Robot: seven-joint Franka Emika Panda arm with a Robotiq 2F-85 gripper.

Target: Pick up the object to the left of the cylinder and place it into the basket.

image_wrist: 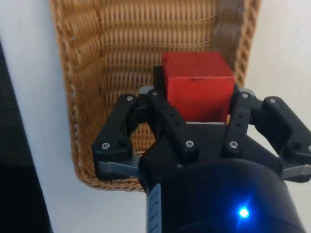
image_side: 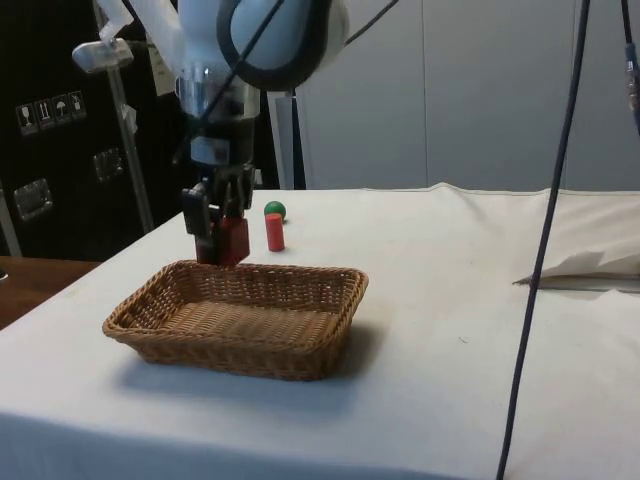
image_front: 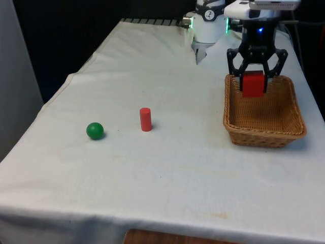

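My gripper (image_front: 253,81) hangs over the far end of the wicker basket (image_front: 264,140), shut on a red cube (image_front: 253,85). In the side view the cube (image_side: 233,242) is just above the rim of the basket (image_side: 230,350), at its far edge. From the wrist, the cube (image_wrist: 197,85) sits between the fingers with the woven basket floor (image_wrist: 121,48) beneath it. A red cylinder (image_front: 145,119) stands upright on the cloth. A green ball (image_front: 95,130) lies to its left in the front view.
The cylinder (image_side: 274,232) and ball (image_side: 275,209) stand well away from the basket. A dark cable (image_side: 545,250) hangs down at the side view's right. Crumpled cloth (image_side: 590,270) lies near it.
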